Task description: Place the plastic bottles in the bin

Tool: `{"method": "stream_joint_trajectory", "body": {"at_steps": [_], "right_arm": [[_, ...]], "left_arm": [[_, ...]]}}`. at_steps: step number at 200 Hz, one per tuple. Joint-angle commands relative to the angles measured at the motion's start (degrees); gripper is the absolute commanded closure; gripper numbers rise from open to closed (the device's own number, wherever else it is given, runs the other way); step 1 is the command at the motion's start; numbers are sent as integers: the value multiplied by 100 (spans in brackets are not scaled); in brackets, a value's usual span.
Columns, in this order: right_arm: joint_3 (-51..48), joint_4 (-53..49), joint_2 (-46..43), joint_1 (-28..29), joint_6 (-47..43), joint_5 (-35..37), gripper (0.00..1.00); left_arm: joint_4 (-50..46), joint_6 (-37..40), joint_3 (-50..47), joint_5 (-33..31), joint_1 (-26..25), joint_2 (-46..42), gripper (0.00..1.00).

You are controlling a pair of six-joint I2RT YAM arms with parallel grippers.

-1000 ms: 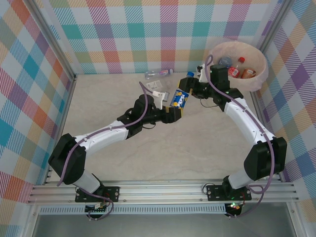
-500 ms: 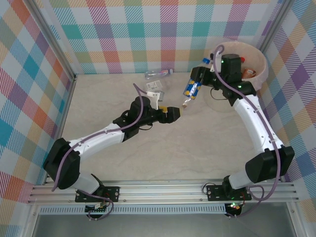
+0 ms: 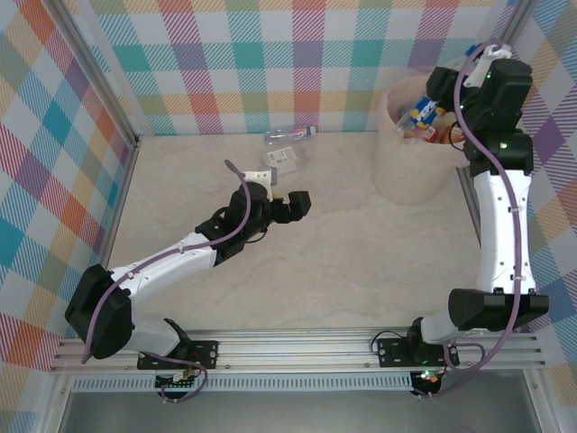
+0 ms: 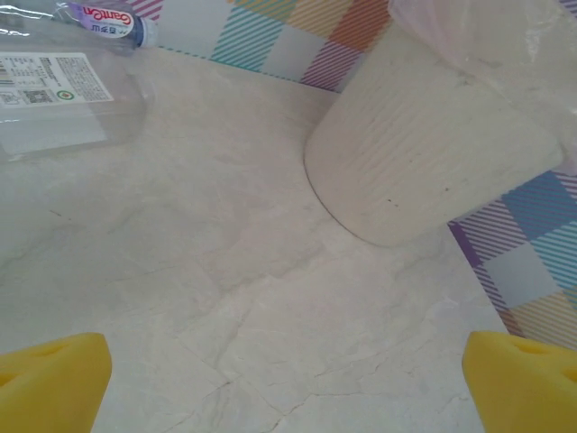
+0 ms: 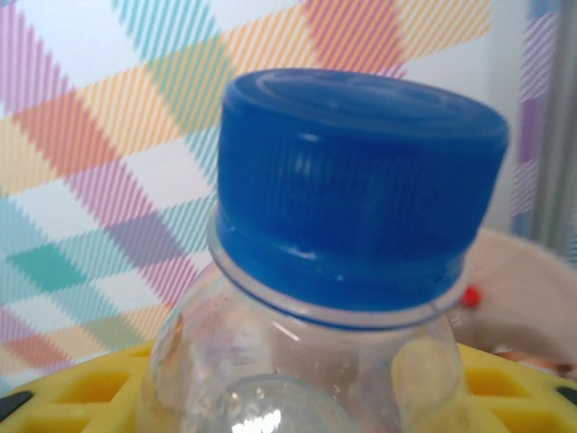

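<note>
The left end effector [image 3: 296, 203] hangs well above the marble-patterned surface [image 3: 343, 262], well left of the bin [image 3: 410, 176] and nearer the arm bases than it. It is released, its yellow fingertips [image 4: 54, 383] spread wide with nothing between them.

Farther back, also left of the bin, two of the plastic bottles lie on the surface. One is a crushed clear bottle with a white label [image 4: 54, 99]. Just behind it, against the checked back wall, is a bottle with a purple label [image 3: 290, 135].

The bin stands in the far right corner, its ribbed cream wall upright and the pinkish liner folded over its rim. More bottles [image 3: 440, 133] lie inside it.

The right end effector [image 3: 431, 106] is raised above the bin's mouth, clenched on a blue-capped bottle [image 5: 361, 189]. Its clear neck sits between the yellow fingers [image 5: 514, 379].
</note>
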Motion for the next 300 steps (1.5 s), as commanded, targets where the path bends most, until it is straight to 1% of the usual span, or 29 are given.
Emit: {"method": "stream_joint_trajectory", "body": {"at_steps": [1, 23, 52, 72, 107, 127, 141, 151, 168, 180, 230, 269, 300], "right_arm": [[439, -437, 442, -119, -363, 640, 51], [1307, -1103, 1002, -240, -660, 1167, 50], [2671, -2354, 1871, -339, -723, 1167, 50], [3018, -2688, 2273, -344, -704, 1155, 49], [3801, -3179, 3116, -363, -760, 1631, 48], [4231, -3608, 3575, -429, -696, 1641, 46], [4293, -3775, 3727, -502, -624, 1504, 43], [4297, -3852, 3798, -539, -577, 1432, 34], [4300, -3933, 3858, -555, -531, 1375, 16], [4303, -3931, 3849, -550, -530, 1321, 10], [4275, -3845, 3670, -562, -492, 1005, 5], [4110, -3713, 3450, -559, -387, 140, 3], [3868, -3449, 3167, -547, -224, -594, 0]], "left_arm": [[-102, -68, 27, -201, 47, -57, 0], [-186, -56, 61, -232, 49, -65, 0], [-235, -47, 41, -346, 48, -67, 0], [-234, -64, 61, -343, 51, -34, 0], [-283, -56, 87, -352, 57, 3, 0], [-320, -52, 71, -414, 60, -13, 0], [-348, -48, 57, -439, 62, -21, 0], [-357, -40, 55, -448, 62, -10, 0], [-356, -44, 61, -459, 73, 10, 0], [-356, -57, 74, -451, 65, 54, 0], [-336, -125, 75, -405, 68, 176, 0], [-409, -255, 44, -589, 106, 173, 0], [-683, -389, 196, -508, 346, 262, 0]]}}
